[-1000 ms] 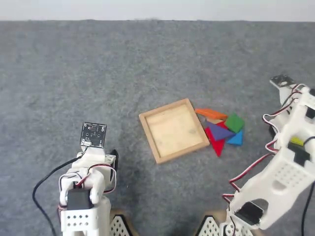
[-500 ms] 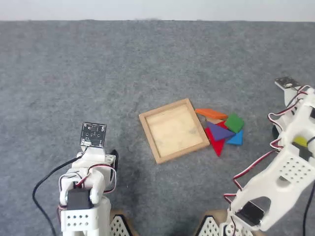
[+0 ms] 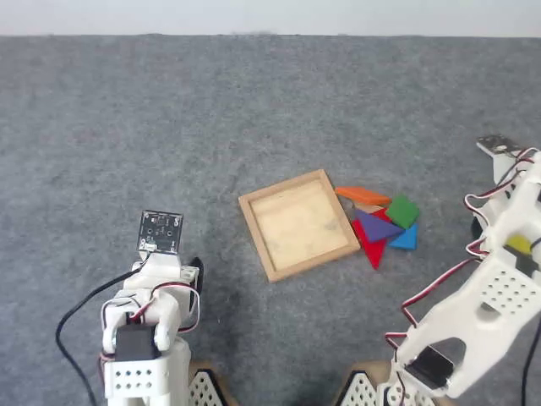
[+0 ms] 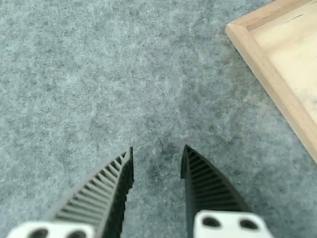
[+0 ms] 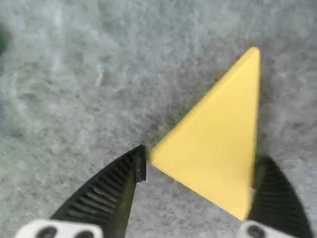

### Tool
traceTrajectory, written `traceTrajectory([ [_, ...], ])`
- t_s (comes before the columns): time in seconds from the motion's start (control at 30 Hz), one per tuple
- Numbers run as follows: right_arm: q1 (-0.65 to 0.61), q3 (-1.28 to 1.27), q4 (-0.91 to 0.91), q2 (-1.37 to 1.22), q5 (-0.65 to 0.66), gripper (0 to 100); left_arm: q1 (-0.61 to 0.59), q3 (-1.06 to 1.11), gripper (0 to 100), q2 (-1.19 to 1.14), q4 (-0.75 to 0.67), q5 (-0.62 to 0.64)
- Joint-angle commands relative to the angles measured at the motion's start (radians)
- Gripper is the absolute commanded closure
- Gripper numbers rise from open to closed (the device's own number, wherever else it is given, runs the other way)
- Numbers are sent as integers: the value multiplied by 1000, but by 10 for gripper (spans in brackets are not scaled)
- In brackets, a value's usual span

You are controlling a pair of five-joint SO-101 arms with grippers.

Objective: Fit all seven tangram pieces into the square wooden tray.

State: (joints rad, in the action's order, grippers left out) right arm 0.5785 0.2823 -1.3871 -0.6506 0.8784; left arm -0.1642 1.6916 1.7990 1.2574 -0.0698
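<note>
The right claw [image 5: 203,173] hangs wide open astride the yellow triangle [image 5: 218,134], which lies flat near the table's [image 3: 169,127] right edge, ungripped. 1 jaw sits beside a sharp corner, so closing might pivot the piece away. The tray [image 3: 255,239] holds 0 pieces.

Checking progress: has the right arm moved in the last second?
Yes. In the high view the right arm has shifted slightly rightward, away from the wooden tray.

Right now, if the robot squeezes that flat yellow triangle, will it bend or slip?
Probably stays stiff: the flat yellow triangle has crisp straight edges. It might twist, since the right gripper straddles slanted sides. Grey carpet should resist sliding.
</note>
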Motion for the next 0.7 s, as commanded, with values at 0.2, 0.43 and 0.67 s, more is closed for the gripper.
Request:
traceTrajectory([
  [0.2, 22, 54, -16, 7, 12, 768, 2, -8, 847, 28, 9, -6],
  [0.43, 22, 86, -77, 16, 8, 768, 2, -8, 847, 28, 9, -6],
  [0.67, 28, 190, -189, 16, -95, 768, 2, -8, 847, 28, 9, -6],
])
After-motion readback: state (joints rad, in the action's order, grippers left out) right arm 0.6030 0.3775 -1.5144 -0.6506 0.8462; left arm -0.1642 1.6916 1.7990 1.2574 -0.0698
